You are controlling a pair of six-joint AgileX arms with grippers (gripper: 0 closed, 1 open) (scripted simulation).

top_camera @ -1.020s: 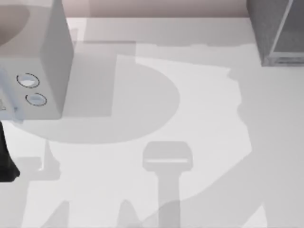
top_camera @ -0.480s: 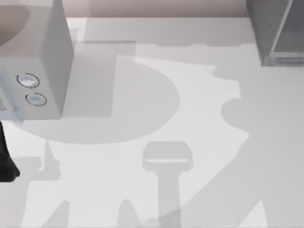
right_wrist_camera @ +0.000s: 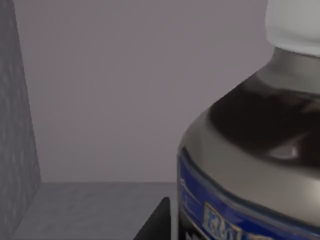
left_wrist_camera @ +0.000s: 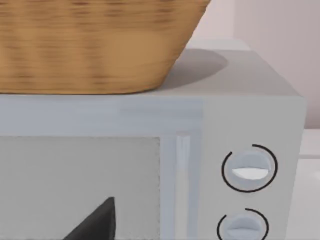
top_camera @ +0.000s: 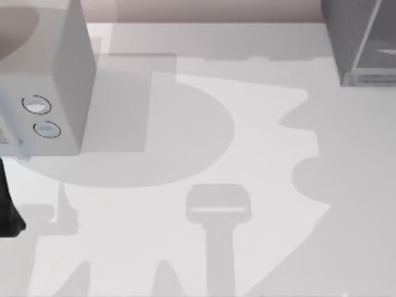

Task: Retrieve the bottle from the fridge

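The bottle (right_wrist_camera: 250, 150) is very close in front of my right wrist camera, inside the fridge (right_wrist_camera: 17, 150). I see its white cap, the dark silvery shoulder and a blue label band. It stands upright on the grey speckled floor of the fridge, with the plain back wall behind it. A dark fingertip (right_wrist_camera: 155, 222) of my right gripper is just beside the bottle; whether the fingers hold it, I cannot tell.

In the top view the fridge (top_camera: 359, 43) is at the far right corner of the table (top_camera: 260, 154).

My left arm (top_camera: 7, 204) is at the left edge, in front of the light grey box with two dials (left_wrist_camera: 250, 170); a wicker basket (left_wrist_camera: 95, 45) sits on that box.
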